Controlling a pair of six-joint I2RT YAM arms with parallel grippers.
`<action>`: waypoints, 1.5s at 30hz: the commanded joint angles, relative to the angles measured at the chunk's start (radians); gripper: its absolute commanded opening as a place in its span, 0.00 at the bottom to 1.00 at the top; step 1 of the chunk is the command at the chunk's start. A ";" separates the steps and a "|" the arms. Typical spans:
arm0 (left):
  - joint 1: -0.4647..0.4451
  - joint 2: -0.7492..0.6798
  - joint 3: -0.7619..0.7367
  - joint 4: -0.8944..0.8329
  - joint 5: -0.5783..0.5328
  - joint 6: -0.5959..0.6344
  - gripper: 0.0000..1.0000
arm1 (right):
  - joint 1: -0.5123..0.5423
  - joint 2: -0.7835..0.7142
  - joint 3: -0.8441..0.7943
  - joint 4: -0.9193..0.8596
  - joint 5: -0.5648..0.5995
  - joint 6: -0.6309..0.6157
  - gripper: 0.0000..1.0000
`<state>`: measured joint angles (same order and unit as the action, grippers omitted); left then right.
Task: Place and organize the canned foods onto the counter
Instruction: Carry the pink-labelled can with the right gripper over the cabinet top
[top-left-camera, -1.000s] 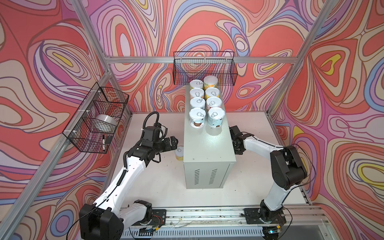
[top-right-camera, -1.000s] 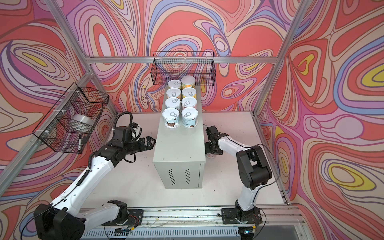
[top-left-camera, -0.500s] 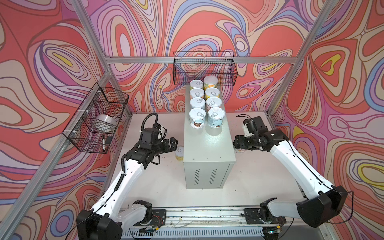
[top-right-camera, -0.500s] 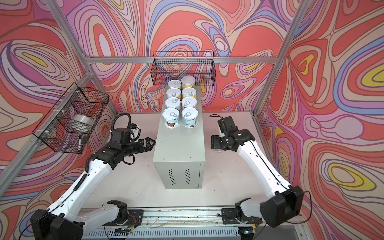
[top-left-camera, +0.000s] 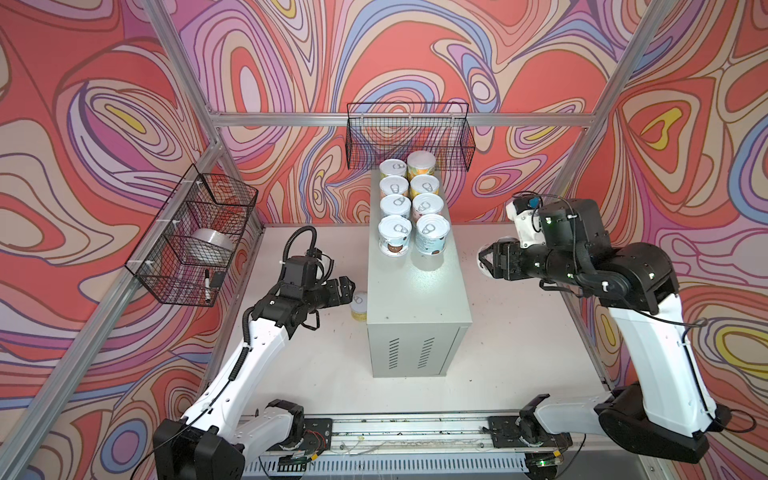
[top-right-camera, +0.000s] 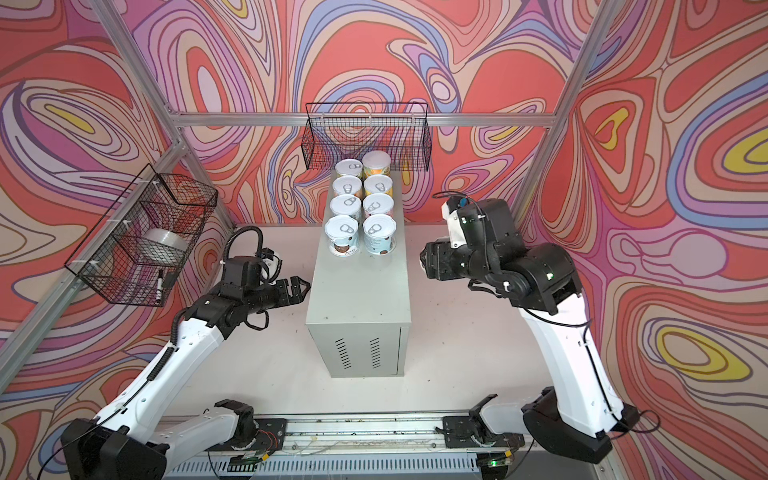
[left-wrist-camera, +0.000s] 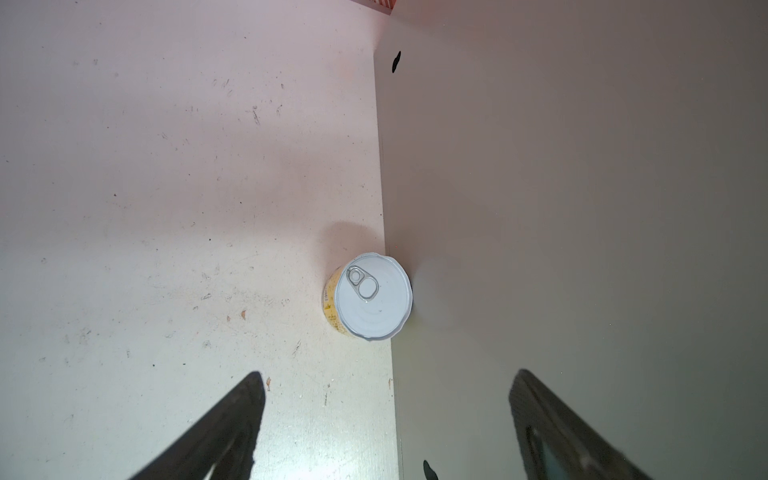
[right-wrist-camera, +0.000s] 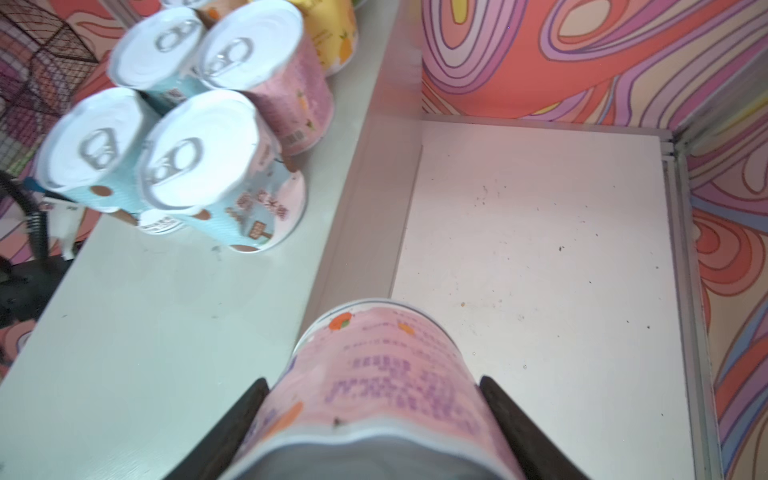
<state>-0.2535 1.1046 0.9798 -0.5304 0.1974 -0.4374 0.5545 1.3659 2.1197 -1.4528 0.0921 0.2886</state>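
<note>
On the grey cabinet (top-left-camera: 417, 291), at the far end of its glossy top surface, eight tins (top-left-camera: 395, 204) stand upright, packed close in two rows of four with their lids up. Against the cabinet's left wall, down on the white surface (top-left-camera: 324, 365), a yellow tin (left-wrist-camera: 372, 297) stands upright, touching the wall or very nearly so. The jaws of the left arm (top-left-camera: 266, 332) are spread wide and empty, just short of that tin.

To the cabinet's right, the jaws of the right arm (top-left-camera: 640, 332) are clamped on a pink tin (right-wrist-camera: 374, 374), one pad on each side of its curved wall. The tin is carried clear of the white surface, near the cabinet's upper right edge. It appears to lie along the jaws rather than upright.

The tins look rigid and smooth-walled, probably fairly weighty if full. A firm squeeze should not crush them, but the printed wall may slide under a loose one. The best hold is likely across the round wall at mid-height, away from the rolled rims and the pull-tab.

The pink tin will probably need turning upright before it is set down beside the front pair. The yellow tin sits so close to the cabinet that a pad may not fit between them. It may be safer to take it with the pads lined up along the wall.
</note>
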 joint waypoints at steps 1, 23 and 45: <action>0.003 -0.018 0.023 -0.024 -0.021 0.017 0.92 | 0.061 0.058 0.070 -0.035 0.047 -0.005 0.00; 0.004 -0.038 -0.012 -0.018 -0.048 0.026 0.90 | 0.324 0.318 0.286 -0.099 0.147 -0.012 0.00; 0.004 -0.032 -0.003 -0.018 -0.064 0.026 0.91 | 0.324 0.396 0.349 -0.126 0.178 -0.028 0.83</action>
<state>-0.2535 1.0821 0.9741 -0.5381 0.1516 -0.4221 0.8722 1.7458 2.4516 -1.5673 0.2493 0.2722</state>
